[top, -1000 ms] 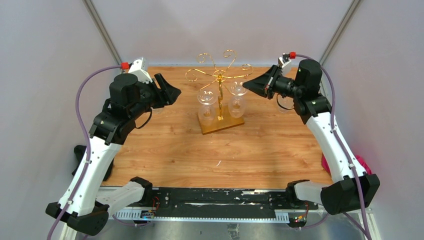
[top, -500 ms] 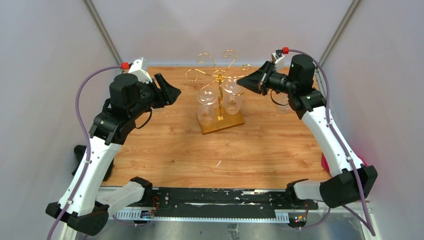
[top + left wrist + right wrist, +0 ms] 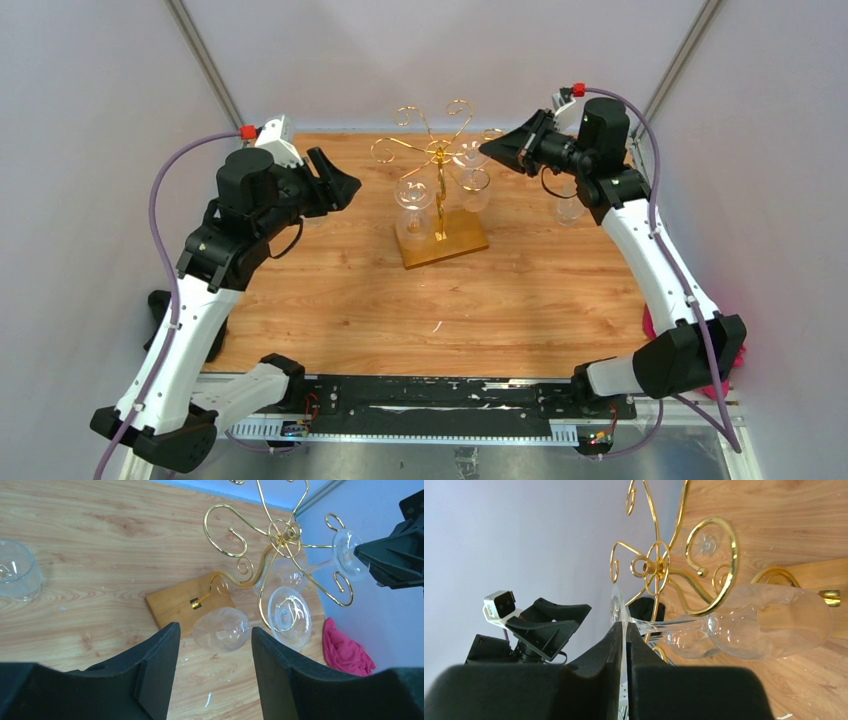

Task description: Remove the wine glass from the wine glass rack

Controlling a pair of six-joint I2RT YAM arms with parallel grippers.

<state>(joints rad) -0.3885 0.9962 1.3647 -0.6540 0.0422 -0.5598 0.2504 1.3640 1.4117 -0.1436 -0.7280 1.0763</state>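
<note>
The gold wine glass rack (image 3: 440, 158) stands on its wooden base (image 3: 445, 247) at the table's far middle. My right gripper (image 3: 487, 151) is shut on the foot of a wine glass (image 3: 473, 186), which hangs tilted beside the pole. In the right wrist view the fingers (image 3: 613, 645) pinch the foot's thin edge. The stem and bowl (image 3: 774, 625) stretch away, and a gold curl (image 3: 719, 570) crosses where they join. A second glass (image 3: 412, 206) hangs on the rack. My left gripper (image 3: 345, 186) hovers open to the rack's left, holding nothing.
One loose glass (image 3: 570, 206) stands on the table under my right arm, and another (image 3: 15, 577) sits left of the rack. A pink cloth (image 3: 728, 332) lies at the right edge. Grey walls close in on three sides.
My right gripper moved toward the far side with the glass's foot. The glass tilted and its bowl shifted the same way. The left arm stayed still.
</note>
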